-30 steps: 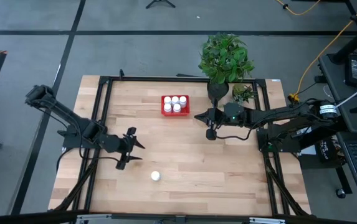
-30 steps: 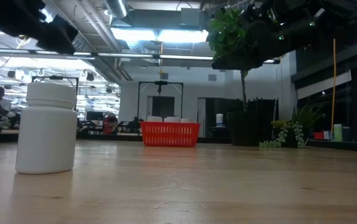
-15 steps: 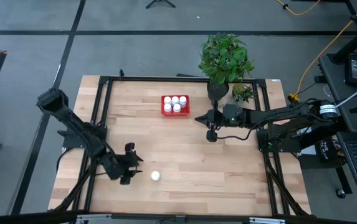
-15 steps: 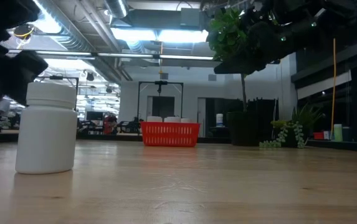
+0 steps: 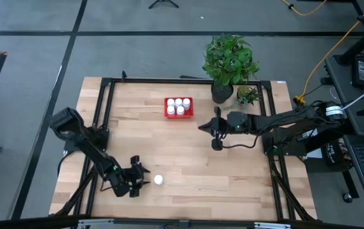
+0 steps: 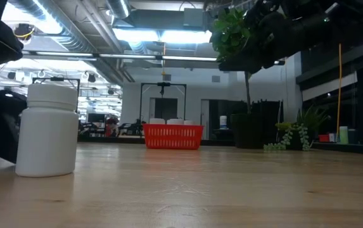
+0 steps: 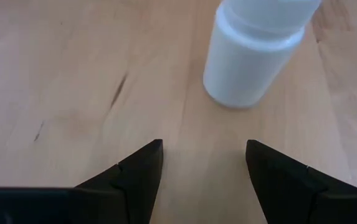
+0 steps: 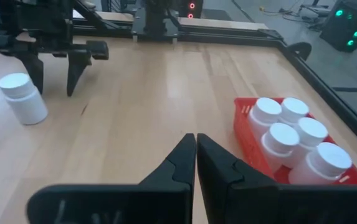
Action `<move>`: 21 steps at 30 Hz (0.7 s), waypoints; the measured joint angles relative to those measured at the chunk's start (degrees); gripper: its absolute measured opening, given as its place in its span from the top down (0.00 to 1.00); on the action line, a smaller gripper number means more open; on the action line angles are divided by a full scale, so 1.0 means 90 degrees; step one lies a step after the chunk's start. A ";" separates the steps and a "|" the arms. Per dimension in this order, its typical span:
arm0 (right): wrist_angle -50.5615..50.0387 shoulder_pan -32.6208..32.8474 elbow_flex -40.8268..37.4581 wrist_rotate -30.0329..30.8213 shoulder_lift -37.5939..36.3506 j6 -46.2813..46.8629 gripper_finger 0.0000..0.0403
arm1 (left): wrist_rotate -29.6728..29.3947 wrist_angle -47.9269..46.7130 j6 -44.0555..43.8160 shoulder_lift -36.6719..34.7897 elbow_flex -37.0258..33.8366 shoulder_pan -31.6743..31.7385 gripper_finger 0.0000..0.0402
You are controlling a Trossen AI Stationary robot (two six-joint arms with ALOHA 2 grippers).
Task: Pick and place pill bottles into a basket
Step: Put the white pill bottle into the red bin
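Behind the wooden table I see an office hall with ceiling lights and a potted plant at the far edge, its pot just clear of the right arm in the high view. From table height the left gripper is mostly cut off: only a dark mass shows beside the lone pill bottle, so I read its state from its wrist camera instead. There the left gripper has its fingers spread apart, and the bottle stands upright on the wood just beyond the tips, its cap cropped by the frame edge. From above, that gripper sits just beside the bottle, not touching it as far as I can tell. The red basket near the far side holds five capped bottles; the low view shows only their caps above the basket wall. The right gripper hangs over mid-table near the basket with its fingers pressed together, empty.

Since a second ago, my left arm has swung down toward the near edge and closed in on the lone bottle; the right gripper has barely shifted.
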 joint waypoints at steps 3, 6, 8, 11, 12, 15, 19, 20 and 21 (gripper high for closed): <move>0.0003 0.0047 -0.0001 0.0000 0.0000 0.0012 0.95 | -0.0264 0.0505 0.0171 0.0348 0.0012 0.0000 0.44; 0.0007 0.0074 -0.0001 0.0000 0.0000 0.0026 0.95 | -0.0504 0.0916 0.0412 0.0595 0.0012 -0.0004 0.44; 0.0019 0.0084 -0.0001 0.0000 0.0000 0.0063 0.95 | -0.0526 0.1168 0.0588 0.0698 0.0005 0.0002 0.44; 0.0019 0.0091 0.0000 0.0001 0.0000 0.0155 0.95 | -0.0490 0.1324 0.0735 0.0754 0.0005 0.0025 0.44; 0.0020 0.0090 0.0000 0.0002 0.0000 0.0155 0.95 | -0.0469 0.1350 0.0797 0.0759 0.0005 0.0032 0.44; 0.0039 0.0091 -0.0001 0.0002 0.0000 0.0155 0.95 | -0.0288 0.1449 0.0965 0.0759 0.0005 0.0104 0.44; 0.0058 0.0091 -0.0001 0.0002 0.0000 0.0179 0.95 | 0.0038 0.1550 0.1205 0.0754 0.0007 0.0288 0.44; 0.0061 0.0091 -0.0001 0.0002 0.0000 0.0185 0.95 | 0.0102 0.1590 0.1314 0.0754 0.0007 0.0328 0.44; 0.0059 0.0091 -0.0001 0.0002 0.0000 0.0187 0.95 | 0.0195 0.1652 0.1445 0.0754 0.0007 0.0374 0.44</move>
